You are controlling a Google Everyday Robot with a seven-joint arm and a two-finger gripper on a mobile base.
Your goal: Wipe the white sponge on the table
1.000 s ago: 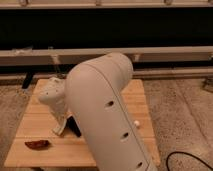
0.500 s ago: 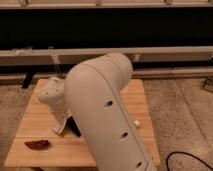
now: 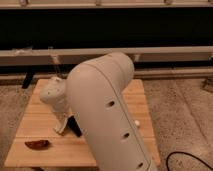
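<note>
The table (image 3: 36,120) is small, with a pale-yellow plank top, and stands in the middle of the camera view. My big cream arm (image 3: 107,110) reaches over it from the lower right and hides much of the top. My gripper (image 3: 69,126) hangs below the rounded wrist (image 3: 54,95), down at the tabletop left of centre, with a dark part showing at its lower end. The white sponge is not clearly in view; the gripper and arm hide the spot beneath them.
A dark red-brown oblong thing (image 3: 37,144) lies near the table's front left corner. A black cable (image 3: 187,159) curls on the speckled floor at the lower right. A long pale rail (image 3: 165,51) and a dark wall run behind the table.
</note>
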